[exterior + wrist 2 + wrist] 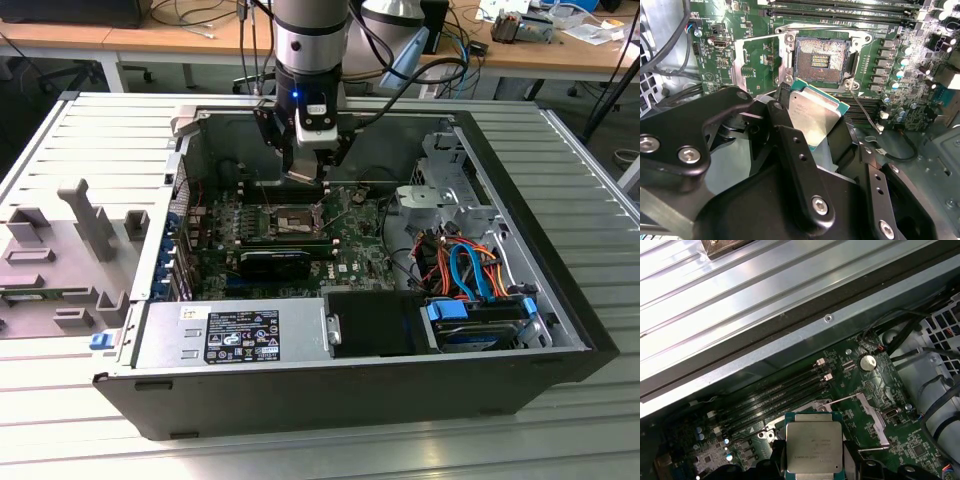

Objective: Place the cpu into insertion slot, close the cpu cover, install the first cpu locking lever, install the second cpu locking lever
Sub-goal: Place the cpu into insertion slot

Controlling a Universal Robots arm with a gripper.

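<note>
- At the exterior view's left, a grey moulded tray (60, 250) lies beside the open computer case (350, 390), well apart from the work.
- At centre, the gripper (303, 172) hangs inside the case, just above the insertion slot (290, 218) on the motherboard (350, 245).
- You see the fingers (790, 145) pressed against opposite edges of the cpu (817, 112). The chip is pinched level between them, silvery top toward both wrist views (813, 449).
- The cpu is carried clear of the board, near the slot and not touching it.
- The slot's dark pin field (821, 61) lies bare and empty.
- The cpu cover (738, 62) is swung open beside the slot, and a thin wire locking lever (865, 107) stands free.
- Progress, by judgement: the first step is in hand and none is complete. Seating the chip, closing the cover and setting both levers remain.
- At the exterior view's right, the drive bay with orange and blue cables (465, 265) takes no part.
</note>
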